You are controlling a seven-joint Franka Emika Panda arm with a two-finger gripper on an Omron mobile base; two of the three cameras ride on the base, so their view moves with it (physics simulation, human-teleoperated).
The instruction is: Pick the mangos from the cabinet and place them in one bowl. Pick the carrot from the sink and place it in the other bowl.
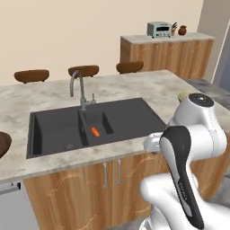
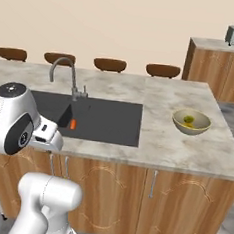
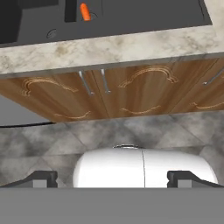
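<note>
1. Carrot (image 1: 95,131) lies in the sink (image 1: 54,130), waiting to be picked.
2. Gripper (image 3: 112,179) hangs above counter height by the cupboards, wide open and empty, ready to grab.
3. Mangos (image 2: 189,120) sit in the tan bowl (image 2: 191,126).

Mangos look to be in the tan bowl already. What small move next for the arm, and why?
Probably lift the open gripper up and forward over the counter edge toward the sink. The carrot lies in its small middle compartment, while the hand view looks at the cupboard doors and floor below the counter, so the hand seems too far back to reach it.
</note>
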